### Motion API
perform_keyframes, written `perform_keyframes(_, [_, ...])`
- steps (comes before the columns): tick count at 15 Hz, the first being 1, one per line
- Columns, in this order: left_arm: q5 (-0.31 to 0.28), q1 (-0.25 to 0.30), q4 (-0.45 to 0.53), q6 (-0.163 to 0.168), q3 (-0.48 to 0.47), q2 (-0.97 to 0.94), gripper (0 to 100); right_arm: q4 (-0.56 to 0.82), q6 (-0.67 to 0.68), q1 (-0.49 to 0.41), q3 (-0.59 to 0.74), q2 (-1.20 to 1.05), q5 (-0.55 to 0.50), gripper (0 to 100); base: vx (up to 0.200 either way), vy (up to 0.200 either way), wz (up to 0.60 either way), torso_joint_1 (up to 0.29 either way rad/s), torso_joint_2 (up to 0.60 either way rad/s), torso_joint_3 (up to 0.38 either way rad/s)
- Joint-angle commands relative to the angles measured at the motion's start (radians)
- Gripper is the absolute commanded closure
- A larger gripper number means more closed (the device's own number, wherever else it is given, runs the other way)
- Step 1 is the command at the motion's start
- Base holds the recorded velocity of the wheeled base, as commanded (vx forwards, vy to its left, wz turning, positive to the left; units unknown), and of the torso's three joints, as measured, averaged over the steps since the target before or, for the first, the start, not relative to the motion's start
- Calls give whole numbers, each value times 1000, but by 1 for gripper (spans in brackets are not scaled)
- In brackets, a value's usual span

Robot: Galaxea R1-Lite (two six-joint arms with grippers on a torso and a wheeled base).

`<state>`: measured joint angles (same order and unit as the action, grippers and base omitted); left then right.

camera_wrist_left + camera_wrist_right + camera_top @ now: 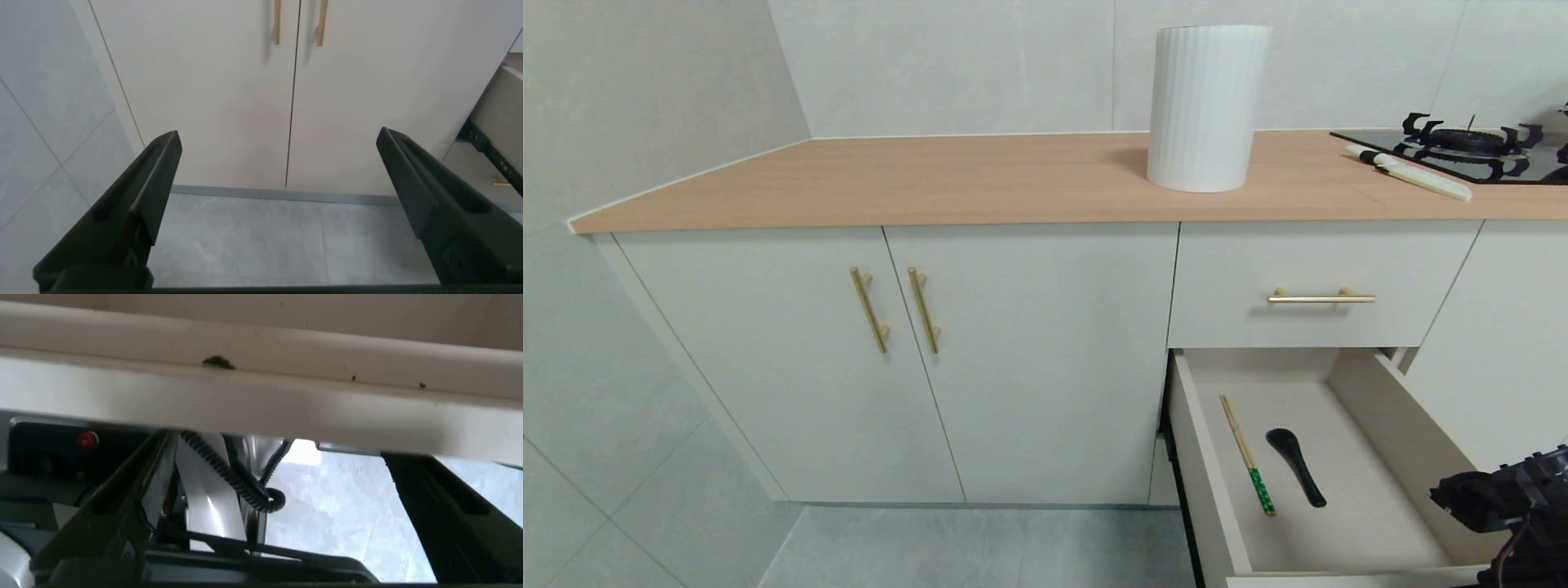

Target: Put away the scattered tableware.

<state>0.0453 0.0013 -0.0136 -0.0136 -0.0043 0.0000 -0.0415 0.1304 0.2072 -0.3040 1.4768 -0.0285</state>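
A pair of wooden chopsticks (1246, 454) with green ends and a black spoon (1295, 466) lie side by side in the open lower drawer (1201, 457). A white knife (1409, 171) rests on the wooden counter beside the stove. My right arm (1503, 498) is low at the drawer's front right corner. In the right wrist view my right gripper (270, 498) is open, its fingers wide apart just below a white drawer edge (261, 384). My left gripper (278, 212) is open and holds nothing, low above the floor and facing the cabinet doors (245, 90).
A tall white ribbed canister (1205, 106) stands on the counter (931, 180). The gas stove (1470, 147) is at the far right. A shut drawer with a gold handle (1321, 298) sits above the open one. Tiled wall closes the left side.
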Motion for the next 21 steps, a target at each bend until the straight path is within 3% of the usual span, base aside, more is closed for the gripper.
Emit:
perform_keyframes(1, [1, 0, 0, 0, 0, 0, 0, -35, -2, 0, -7, 28, -1, 0, 0, 0, 0, 0, 0, 0])
perform_keyframes(21, [-1, 0, 0, 0, 0, 0, 0, -215, -8, -52, -391, 436, -30, 0, 0, 0, 0, 0, 0, 0])
